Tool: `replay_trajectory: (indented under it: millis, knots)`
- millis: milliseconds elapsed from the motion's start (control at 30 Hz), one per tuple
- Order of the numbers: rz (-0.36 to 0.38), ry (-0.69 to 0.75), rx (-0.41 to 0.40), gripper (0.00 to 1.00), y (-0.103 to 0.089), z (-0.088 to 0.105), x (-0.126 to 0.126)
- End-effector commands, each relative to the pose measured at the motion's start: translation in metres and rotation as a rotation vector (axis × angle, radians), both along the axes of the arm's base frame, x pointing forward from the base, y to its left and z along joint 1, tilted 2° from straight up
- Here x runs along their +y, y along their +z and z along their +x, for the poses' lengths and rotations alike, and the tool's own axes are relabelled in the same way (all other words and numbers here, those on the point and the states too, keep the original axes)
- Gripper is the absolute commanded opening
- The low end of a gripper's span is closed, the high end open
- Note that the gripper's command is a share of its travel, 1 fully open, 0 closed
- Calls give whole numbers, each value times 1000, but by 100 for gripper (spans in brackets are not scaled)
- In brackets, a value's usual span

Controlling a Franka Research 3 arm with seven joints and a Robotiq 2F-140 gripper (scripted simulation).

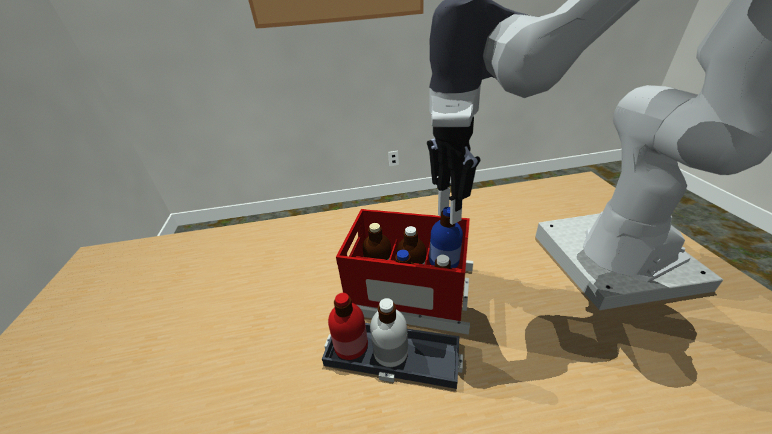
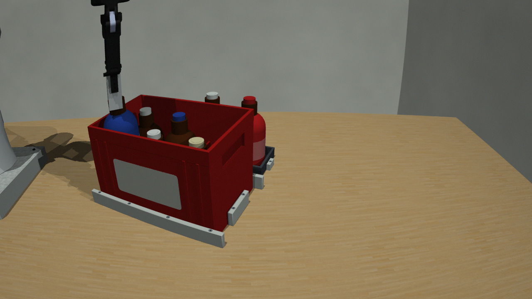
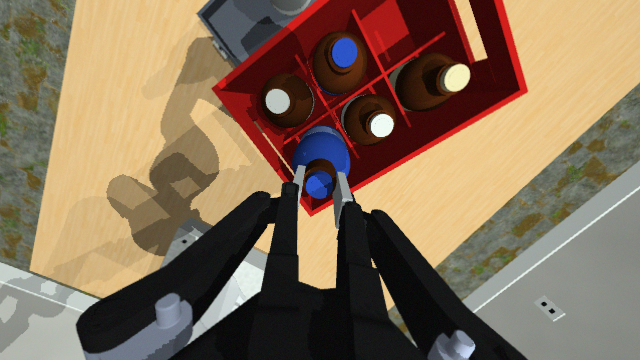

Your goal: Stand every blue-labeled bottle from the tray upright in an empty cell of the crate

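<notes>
With the pincer [image 1: 450, 209] [image 2: 115, 102] [image 3: 319, 180] clamped on its neck, the blue bottle [image 1: 446, 232] [image 2: 120, 123] [image 3: 322, 150] sits partway down in a corner cell of the crate [image 1: 396, 265] [image 2: 232, 178] [image 3: 515, 70], and could snag on a divider if lowered off-centre, or drop if released early.

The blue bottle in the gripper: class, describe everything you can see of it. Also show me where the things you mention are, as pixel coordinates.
The blue bottle [image 1: 446, 232] [image 2: 120, 124] [image 3: 322, 150] has a rounded, slightly shiny shoulder, a dark brown neck [image 1: 446, 220] [image 2: 119, 111] and a blue cap [image 1: 447, 210] [image 3: 319, 184]. A paler blue band [image 1: 444, 255] circles its body. It looks roughly upright, in a corner cell of the red crate [image 1: 350, 280] [image 2: 232, 167] [image 3: 517, 72]. The gripper [image 1: 449, 213] [image 2: 115, 107] [image 3: 319, 180] clasps it by the neck. Its base is hidden, so whether it touches the crate floor cannot be told.
</notes>
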State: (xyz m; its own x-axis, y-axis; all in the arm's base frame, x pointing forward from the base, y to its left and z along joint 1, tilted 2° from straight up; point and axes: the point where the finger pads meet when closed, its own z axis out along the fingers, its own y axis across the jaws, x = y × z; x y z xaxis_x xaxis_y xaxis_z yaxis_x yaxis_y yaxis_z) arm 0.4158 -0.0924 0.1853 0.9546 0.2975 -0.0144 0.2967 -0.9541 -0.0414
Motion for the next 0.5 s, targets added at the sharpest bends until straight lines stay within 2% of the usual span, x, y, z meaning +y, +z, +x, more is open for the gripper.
replay_trajectory:
  millis: [0, 467]
  knots:
    - [1, 3, -17, 0, 1, 5, 0]
    - [1, 3, -17, 0, -2, 5, 0]
